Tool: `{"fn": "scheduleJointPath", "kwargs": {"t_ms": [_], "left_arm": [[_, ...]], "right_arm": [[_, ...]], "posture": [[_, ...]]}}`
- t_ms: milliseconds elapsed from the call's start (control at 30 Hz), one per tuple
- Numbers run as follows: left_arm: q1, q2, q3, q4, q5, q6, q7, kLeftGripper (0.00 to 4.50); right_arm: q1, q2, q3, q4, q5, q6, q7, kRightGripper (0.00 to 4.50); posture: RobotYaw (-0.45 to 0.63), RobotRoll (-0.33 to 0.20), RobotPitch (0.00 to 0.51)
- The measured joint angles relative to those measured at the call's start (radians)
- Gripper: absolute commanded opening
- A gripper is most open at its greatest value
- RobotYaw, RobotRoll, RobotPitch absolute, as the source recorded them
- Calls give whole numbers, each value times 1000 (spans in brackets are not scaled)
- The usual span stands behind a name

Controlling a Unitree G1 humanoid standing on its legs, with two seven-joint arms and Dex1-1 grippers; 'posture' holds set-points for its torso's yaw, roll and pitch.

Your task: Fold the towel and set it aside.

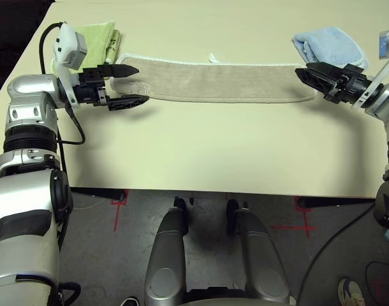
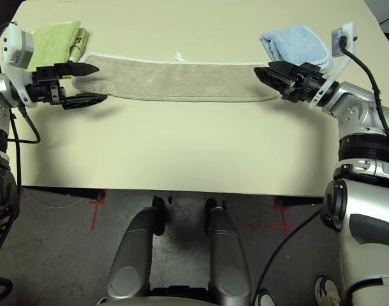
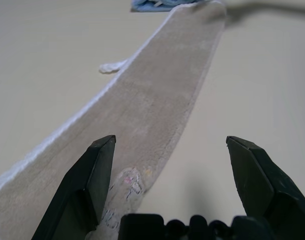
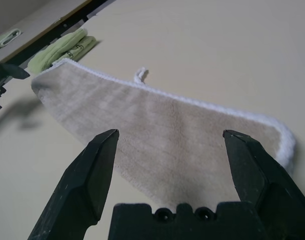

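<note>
Head view: long beige terry towel with white edging (image 1: 213, 81) lying flat as a folded strip across the pale table (image 1: 201, 153), left gripper (image 1: 129, 85) gaping wide at its left end, holding nothing, right gripper (image 2: 263, 76) hovering at its right end, left wrist view: black fingers (image 3: 87, 185) spreading wide over the towel end, right wrist view: fingers (image 4: 87, 175) standing wide apart, empty, lime-green folded towel (image 4: 62, 50) lying beyond.

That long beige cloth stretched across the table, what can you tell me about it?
The beige towel is fuzzy terry cloth with white stitched edging and a small white loop on its far edge. It lies flat as a long, narrow strip across the table, one end by the green towel, the other by the blue towel. An open gripper faces each end: left gripper, right gripper.
</note>
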Motion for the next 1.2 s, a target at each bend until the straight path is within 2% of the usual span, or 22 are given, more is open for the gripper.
{"fn": "scheduleJointPath", "kwargs": {"t_ms": [167,233,333,433,500,633,833,1000,1200], "left_arm": [[0,-12,-20,0,-2,-32,-24,4481],[0,-15,-27,0,-3,-37,-30,4481],[15,-17,-29,-13,-10,-39,-40,4481],[26,-21,-32,-33,-13,-39,-43,4481],[26,-21,-33,-45,-19,-39,-44,4481],[29,-22,-37,-67,-20,-30,-45,4481],[30,-29,-44,-78,-22,-19,-45,4481],[36,-31,-57,-82,-22,-18,-49,4481],[40,-31,-58,-85,-22,-16,-50,4481]], "right_arm": [[25,-60,-18,-52,65,226,-20,4500],[46,-64,-54,-90,102,304,-64,4500],[104,-41,-173,-205,191,462,-196,4500],[165,28,-309,-336,277,594,-360,4500],[193,108,-422,-435,338,673,-500,4500],[256,233,-563,-608,431,779,-696,4500],[327,409,-672,-764,555,820,-901,4500],[352,438,-707,-781,631,790,-1015,4500],[358,457,-672,-766,694,702,-1081,4500]], "posture": [[18,0,330],[11,0,332],[10,0,333],[9,0,334],[9,0,335],[6,0,336],[2,0,336],[8,0,336],[11,0,334]]}}
